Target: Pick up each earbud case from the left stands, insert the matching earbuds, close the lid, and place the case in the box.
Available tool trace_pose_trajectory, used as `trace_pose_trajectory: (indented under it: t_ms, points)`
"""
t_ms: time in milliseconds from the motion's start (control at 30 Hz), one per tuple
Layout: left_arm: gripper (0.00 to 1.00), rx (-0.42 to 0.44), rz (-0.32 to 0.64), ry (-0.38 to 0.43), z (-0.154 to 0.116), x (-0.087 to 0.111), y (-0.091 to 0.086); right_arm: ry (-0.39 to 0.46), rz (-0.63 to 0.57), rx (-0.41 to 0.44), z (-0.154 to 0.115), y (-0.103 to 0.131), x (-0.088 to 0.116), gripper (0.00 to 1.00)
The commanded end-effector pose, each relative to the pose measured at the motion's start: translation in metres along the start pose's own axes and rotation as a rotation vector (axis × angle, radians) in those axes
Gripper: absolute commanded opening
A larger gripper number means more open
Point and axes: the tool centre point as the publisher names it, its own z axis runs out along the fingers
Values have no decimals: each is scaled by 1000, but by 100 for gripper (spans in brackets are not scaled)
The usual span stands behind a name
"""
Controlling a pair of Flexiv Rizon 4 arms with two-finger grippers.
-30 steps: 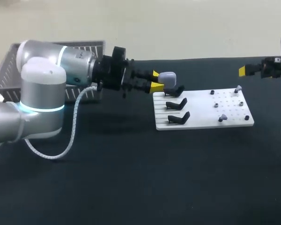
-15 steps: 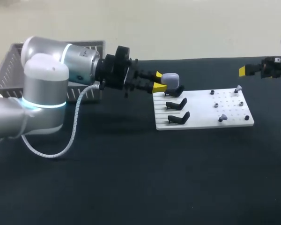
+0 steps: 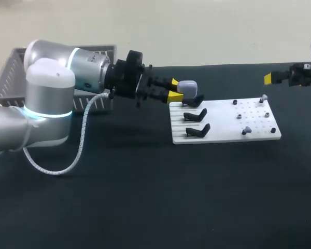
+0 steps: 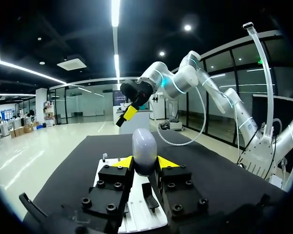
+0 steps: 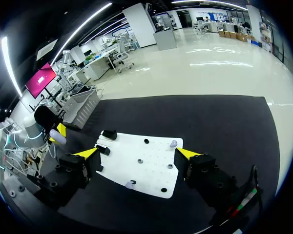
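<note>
Overhead first: left gripper [image 3: 174, 89] pinching the case [image 3: 187, 85] from two sides, at the eleven o'clock corner of the board [image 3: 225, 136], right over the farthest of three stands [image 3: 195, 114]. Already free of that stand. Two bare stands at six o'clock of it. Earbuds [image 3: 245, 130] among dark pegs [image 3: 273, 130] on the board's three o'clock half. Box [image 3: 8, 78] well apart at nine o'clock, behind the arm. Right gripper [image 3: 272, 78] hanging beyond the one o'clock corner, near nothing.

Next, left wrist: case [image 4: 145, 148] upright between the yellow tips, both pressed on its flanks. Board and one stand directly beneath. Right gripper [image 4: 128, 111] ahead at twelve o'clock, high over the table.

Then right wrist: jaws spread wide, nothing held, board [image 5: 141, 163] under them. One earbud [image 5: 174, 143] near the one o'clock finger, another [image 5: 131, 184] at the board's near edge. Left gripper and case [image 5: 60, 138] out at ten o'clock, past the stands.

Lift-off is done; the case is held still, probably waiting for an earbud. Stay well clear of the stand in any sideways move. Squeeze the flanks only, leaving the lid free to open. Likely snags: the two bare stands below, the pegs, and the loose earbuds, easily knocked by a low sweep.
</note>
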Motion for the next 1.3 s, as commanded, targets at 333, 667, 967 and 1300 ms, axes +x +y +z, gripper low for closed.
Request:
trace_pose_trajectory:
  t_ms: [333, 667, 967, 1300]
  points:
    - [0, -4, -2, -2, 1, 2, 0, 9, 1, -2, -2, 3, 6, 100]
    - [0, -9, -23, -15, 6, 5, 1, -8, -54, -43, -25, 39, 24, 100]
    - [0, 10, -47, -17, 15, 9, -1, 35, -145, -99, -29, 85, 38, 100]
    - [0, 26, -60, -1, 18, 12, -1, 82, -150, -146, -20, 111, 51, 100]
